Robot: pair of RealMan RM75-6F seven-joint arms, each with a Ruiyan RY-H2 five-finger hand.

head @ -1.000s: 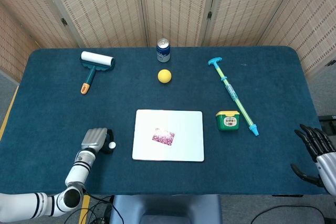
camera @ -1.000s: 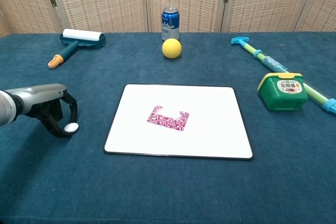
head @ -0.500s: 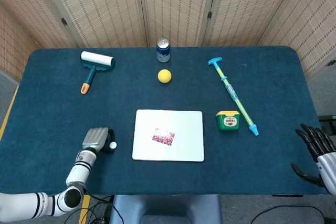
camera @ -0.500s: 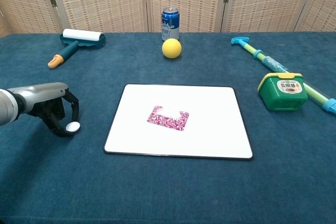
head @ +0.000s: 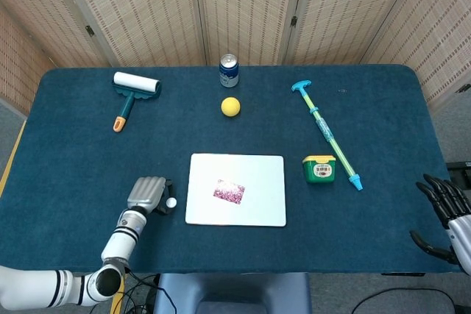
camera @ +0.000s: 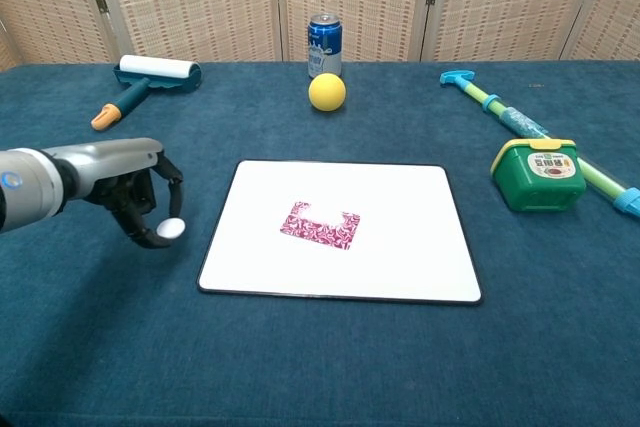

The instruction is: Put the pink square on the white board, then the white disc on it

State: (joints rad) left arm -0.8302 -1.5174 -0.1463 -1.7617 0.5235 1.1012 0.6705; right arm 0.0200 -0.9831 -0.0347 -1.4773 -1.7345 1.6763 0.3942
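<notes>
— Pinching, that's what the fingers of the left hand are doing: they're curled down and closed on the white disc, which sits at their tips just above the blue tabletop.

— Looks light to me, that disc. Small, stiff, probably smooth at the rim, so it could squirt out of a pinch like that.

— Agreed. Taking it by opposite edges is the only sensible hold; it's too flat to wrap around.

— Where is it against the board?

— Just left of the white board, near the edge but not over it. The pink square already lies on the board, about the middle, so the disc is the half that's left.

— And the other hand?

— The right hand is off at the near right corner of the tabletop in the head view, dark fingers spread, holding nothing.

— Anything different from a second ago?

— Yes. The left hand has carried the disc rightward, closer to the board; it was well left of it before. The lint roller, can, yellow ball, green box and water squirter haven't budged, nor has the pink square.
</notes>
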